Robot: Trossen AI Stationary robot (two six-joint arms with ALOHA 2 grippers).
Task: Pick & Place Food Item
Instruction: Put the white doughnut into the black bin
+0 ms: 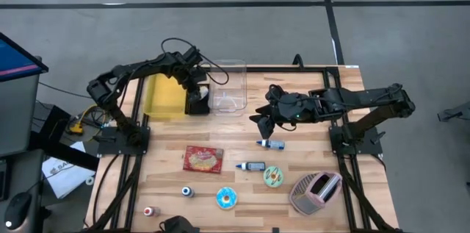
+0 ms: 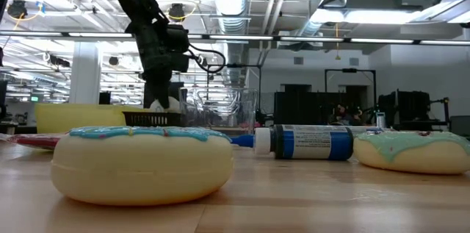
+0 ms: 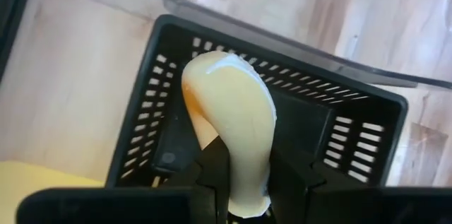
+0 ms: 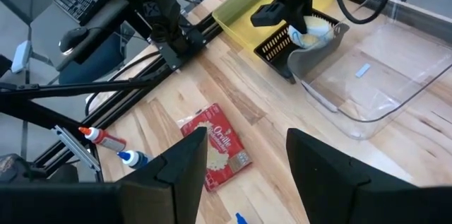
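Observation:
My left gripper [image 1: 194,95] is shut on a cream-coloured, elongated food item [image 3: 229,104] and points down over a black slotted basket [image 3: 353,146]. The basket stands at the table's far side, between a yellow bin [image 1: 163,97] and a clear container [image 1: 229,86]. The item's far end reaches into the basket; whether it touches the bottom cannot be told. My right gripper [image 4: 244,160] hangs open and empty above the table's middle right [image 1: 261,124], facing the basket [image 4: 279,47]. My left gripper pinches the food item's near end [image 3: 244,181] between its two fingers [image 3: 212,174]. The fingers slant steeply down from above. The item sticks out past the fingertips, curving down inside the basket's walls.
Nearer the front lie a red packet [image 1: 203,159], two small bottles [image 1: 272,144] [image 1: 252,166], a green-frosted donut [image 1: 273,176], a blue-frosted donut [image 1: 227,198] and a pink-grey toaster-like thing [image 1: 316,191]. Two small glue bottles [image 4: 106,139] lie near the front left corner.

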